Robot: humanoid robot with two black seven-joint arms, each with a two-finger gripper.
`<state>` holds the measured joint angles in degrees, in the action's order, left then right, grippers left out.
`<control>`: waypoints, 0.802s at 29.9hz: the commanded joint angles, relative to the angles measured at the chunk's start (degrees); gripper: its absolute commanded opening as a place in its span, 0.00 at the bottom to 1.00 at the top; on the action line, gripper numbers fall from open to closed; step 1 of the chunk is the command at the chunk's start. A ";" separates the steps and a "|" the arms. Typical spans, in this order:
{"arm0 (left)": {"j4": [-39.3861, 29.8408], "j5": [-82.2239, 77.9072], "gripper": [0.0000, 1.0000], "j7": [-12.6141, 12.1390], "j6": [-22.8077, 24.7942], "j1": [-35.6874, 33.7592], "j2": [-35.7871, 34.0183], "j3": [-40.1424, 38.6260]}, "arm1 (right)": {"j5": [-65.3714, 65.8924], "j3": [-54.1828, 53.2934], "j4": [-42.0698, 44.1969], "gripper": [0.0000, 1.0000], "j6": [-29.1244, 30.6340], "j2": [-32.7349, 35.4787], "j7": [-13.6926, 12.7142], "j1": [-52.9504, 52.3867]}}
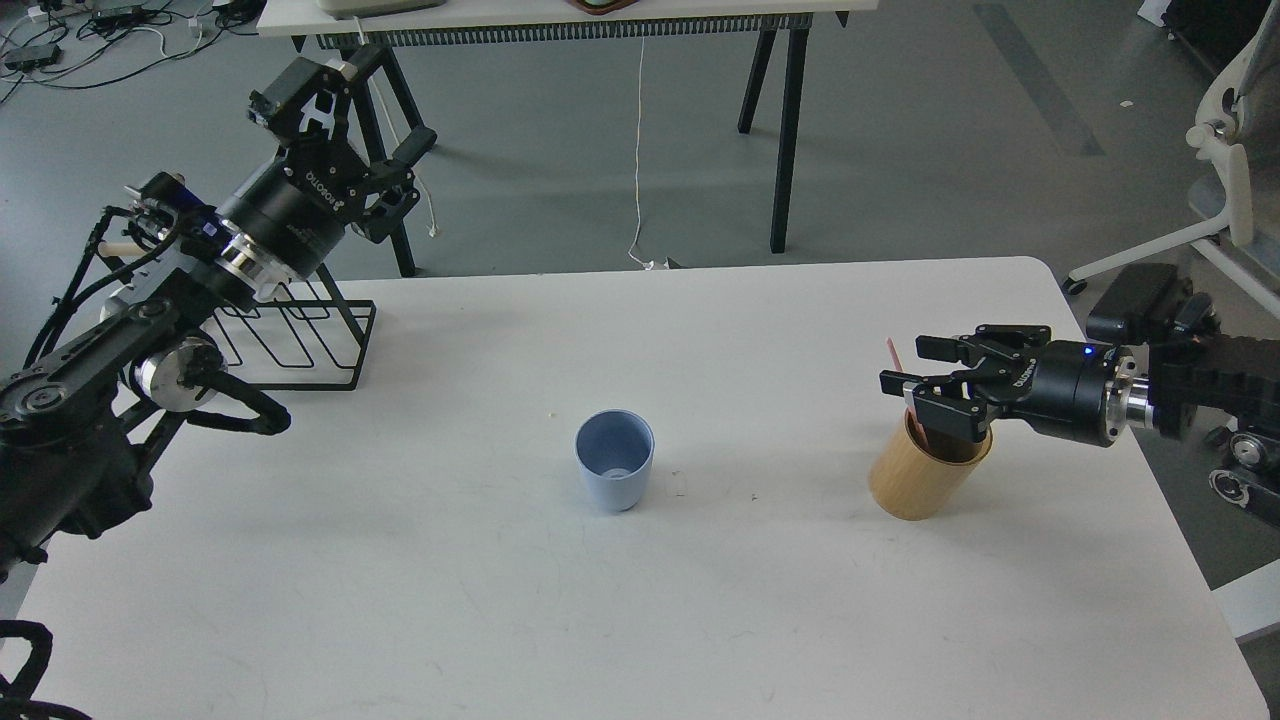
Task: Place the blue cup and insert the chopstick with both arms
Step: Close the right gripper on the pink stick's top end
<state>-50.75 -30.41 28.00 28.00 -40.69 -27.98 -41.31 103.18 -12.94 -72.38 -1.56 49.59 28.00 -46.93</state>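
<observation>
The blue cup [614, 472] stands upright and empty on the white table [500, 600], near the middle. A pink-red chopstick [891, 352] leans in the tan wooden holder [915, 485] at the right. Its top sticks out above the rim and its lower part is hidden. My right gripper [905, 365] reaches in from the right just above the holder's rim. Its fingers are spread on either side of the chopstick's upper part. My left gripper [345, 112] is open and empty, raised high over the table's far left corner.
A black wire rack [300, 345] stands at the table's far left, under my left arm. Another table's black legs [785, 130] stand on the floor beyond. A white chair [1235, 150] is at the far right.
</observation>
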 commanded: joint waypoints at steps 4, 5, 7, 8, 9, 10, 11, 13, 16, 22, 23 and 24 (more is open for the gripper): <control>0.74 0.00 0.87 0.00 0.00 0.00 0.03 0.00 | 0.09 0.11 2.68 0.40 -0.03 -5.03 0.00 -0.27; 0.83 0.00 0.87 0.00 0.00 0.09 0.03 0.00 | 0.09 0.11 2.68 0.30 -0.03 -5.21 0.00 -0.35; 0.92 0.00 0.87 0.00 0.00 0.09 -0.06 0.00 | 0.17 0.11 2.51 0.14 -0.03 -5.21 0.00 -0.44; 0.92 0.00 0.87 0.00 0.00 0.17 -0.06 0.00 | 0.26 0.11 2.51 0.06 0.06 -5.21 0.00 -0.44; 0.92 0.00 0.87 0.00 0.00 0.26 -0.06 0.00 | 0.26 0.11 2.51 0.01 -0.03 -5.03 0.00 -0.53; 0.92 0.00 0.87 0.00 0.00 0.35 0.03 0.00 | 0.26 0.11 2.33 0.01 -0.03 -4.95 0.00 -0.62; 0.92 0.00 0.87 0.00 0.00 0.35 0.03 0.00 | 0.26 0.11 2.24 0.01 -0.11 -4.68 0.00 -0.62; 0.92 0.00 0.87 0.00 0.00 0.35 0.03 0.00 | 0.26 0.11 2.07 0.01 -0.20 -4.07 0.00 -0.62; 0.92 0.00 0.87 0.00 0.00 0.35 0.12 0.00 | 0.18 0.02 1.28 0.01 -0.99 -2.58 0.00 -0.71; 0.92 0.00 0.87 0.00 0.00 0.44 0.12 0.00 | -0.35 -0.16 -1.97 0.01 -1.26 1.38 0.00 -2.99; 0.92 0.00 0.87 0.00 0.00 0.44 0.20 0.00 | -0.35 -0.33 -2.58 0.01 -1.26 1.99 0.00 -3.17; 0.92 0.00 0.87 0.00 0.00 0.44 0.20 0.00 | -0.35 -0.51 -3.03 0.01 -1.34 2.52 0.00 -3.25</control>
<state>-49.83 -30.41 28.00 28.00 -40.26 -27.79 -41.31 102.92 -13.12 -73.94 -2.78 50.53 28.00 -49.60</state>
